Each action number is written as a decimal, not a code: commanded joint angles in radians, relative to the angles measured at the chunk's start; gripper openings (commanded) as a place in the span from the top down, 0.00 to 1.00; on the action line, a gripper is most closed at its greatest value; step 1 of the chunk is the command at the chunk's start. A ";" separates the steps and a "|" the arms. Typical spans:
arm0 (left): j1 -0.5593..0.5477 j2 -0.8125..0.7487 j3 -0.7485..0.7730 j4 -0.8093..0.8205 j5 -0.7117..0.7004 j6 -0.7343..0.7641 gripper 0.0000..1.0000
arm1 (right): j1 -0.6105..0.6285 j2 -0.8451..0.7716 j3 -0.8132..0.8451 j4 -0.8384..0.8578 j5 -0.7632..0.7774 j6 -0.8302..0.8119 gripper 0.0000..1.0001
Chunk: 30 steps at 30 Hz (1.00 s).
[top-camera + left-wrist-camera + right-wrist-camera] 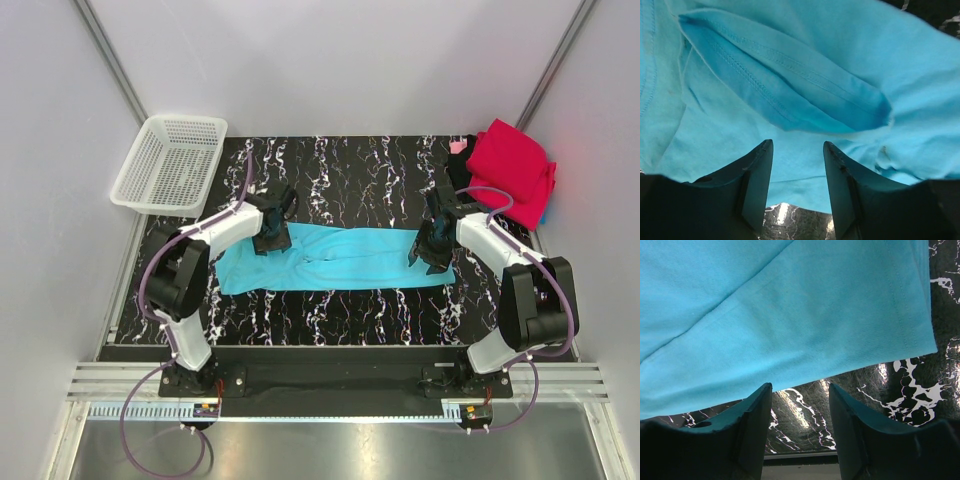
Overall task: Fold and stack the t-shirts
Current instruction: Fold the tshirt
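A turquoise-blue t-shirt (335, 259) lies folded into a long strip across the middle of the black marbled table (350, 170). My left gripper (270, 243) is open over the strip's left end, above a sleeve opening (790, 85). My right gripper (428, 255) is open at the strip's right end, its fingers over the cloth just inside its near edge (790, 330). A crimson red t-shirt (512, 170) lies bunched at the back right, on top of black and pink cloth (458, 148).
A white plastic mesh basket (168, 163) stands tilted at the back left corner. White walls close in the table on three sides. The table's near edge shows below the right fingers (800, 471).
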 commanded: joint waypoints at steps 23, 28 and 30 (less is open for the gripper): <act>0.082 0.173 0.167 0.138 0.059 0.104 0.53 | 0.010 0.024 0.035 0.013 -0.005 -0.008 0.44; 0.092 0.227 0.190 0.161 0.080 0.123 0.54 | 0.012 0.035 0.044 0.008 -0.006 -0.011 0.43; 0.098 0.225 0.188 0.154 0.062 0.106 0.54 | 0.010 0.036 0.044 0.006 -0.008 -0.011 0.43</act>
